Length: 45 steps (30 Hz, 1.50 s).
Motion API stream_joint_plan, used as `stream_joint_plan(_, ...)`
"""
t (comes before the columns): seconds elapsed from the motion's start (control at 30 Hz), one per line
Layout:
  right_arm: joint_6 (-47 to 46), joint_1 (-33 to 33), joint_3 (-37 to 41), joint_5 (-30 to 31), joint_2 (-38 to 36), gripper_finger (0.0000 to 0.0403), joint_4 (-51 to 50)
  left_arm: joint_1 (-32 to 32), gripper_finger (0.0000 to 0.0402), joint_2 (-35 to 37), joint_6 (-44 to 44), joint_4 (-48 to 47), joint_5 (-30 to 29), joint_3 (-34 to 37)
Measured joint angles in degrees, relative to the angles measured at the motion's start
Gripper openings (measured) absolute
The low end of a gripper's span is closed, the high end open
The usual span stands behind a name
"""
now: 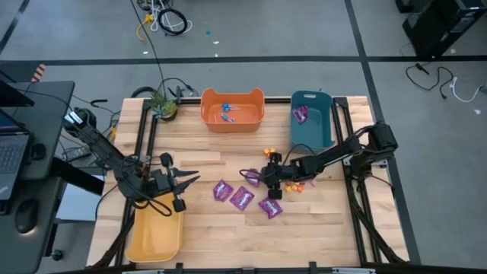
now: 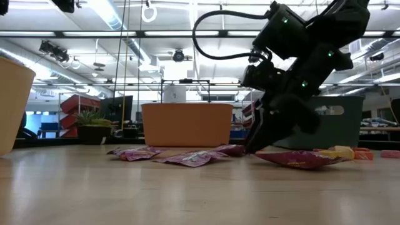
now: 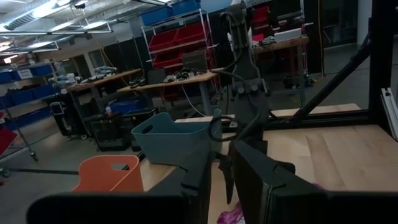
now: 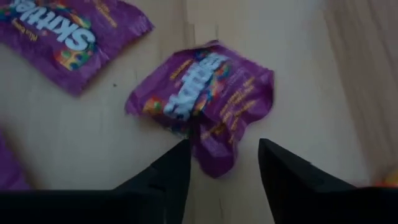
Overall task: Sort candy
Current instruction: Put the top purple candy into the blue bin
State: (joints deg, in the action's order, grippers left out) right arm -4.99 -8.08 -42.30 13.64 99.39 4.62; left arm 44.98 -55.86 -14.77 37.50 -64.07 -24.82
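Note:
Several shiny purple packets lie flat on the wooden table (image 1: 221, 156): one (image 1: 251, 176) by the right gripper, others (image 1: 222, 190), (image 1: 242, 199), (image 1: 270, 207) nearer. Tiny orange pieces (image 1: 268, 152), (image 1: 300, 185) lie around the right arm. My right gripper (image 1: 262, 179) is open and low over the table, pointing left. In the right wrist view its fingertips (image 4: 221, 149) stand on either side of one corner of a packet (image 4: 205, 99). My left gripper (image 1: 189, 190) waits open above the table's left part. Blue lollipops (image 1: 227, 113) lie in the orange bin.
An orange bin (image 1: 232, 122) and a teal bin (image 1: 313, 133) stand at the far edge; the teal one holds a purple packet (image 1: 301, 114). A yellow bin (image 1: 156, 236) sits at the near left corner. A small plant (image 1: 163, 106) stands far left. Black frame rails run along both sides.

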Motion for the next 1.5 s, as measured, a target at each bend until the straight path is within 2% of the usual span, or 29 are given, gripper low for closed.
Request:
stream_joint_plan(0.2, -0.32, 0.44, -0.09, -0.24, 1.56, 0.0180, 1.35, -0.03, 0.0067, -0.02, 0.10, -0.55, -0.57, 0.00)
stream_joint_plan(0.43, -0.12, 0.75, -0.09, -0.70, 1.60, 0.0155, 1.36, -0.49, 0.0067, -0.02, 0.21, -1.18, -0.55, 0.00)
stream_joint_plan(0.73, 0.13, 0.79, -0.04, -1.76, 1.66, 0.0089, 1.46, -0.49, 0.0067, -0.02, 0.23, -1.22, -0.53, 0.00)
stream_joint_plan(0.97, 1.71, 0.85, -0.03, -2.01, 1.73, 0.0009, 1.52, -0.49, 0.0067, -0.02, 0.24, -1.23, -0.48, 0.00)
stream_joint_plan(1.2, 2.97, 0.67, 0.08, -1.81, 1.14, 0.0002, 1.29, -0.49, 0.0067, -0.02, 0.26, -1.23, -0.33, 0.00)
stream_joint_plan(1.5, 4.19, -0.45, 0.24, 0.14, -4.06, 0.0000, 0.49, -0.49, 0.0067, -0.02, 0.27, -1.23, -0.33, 0.00)
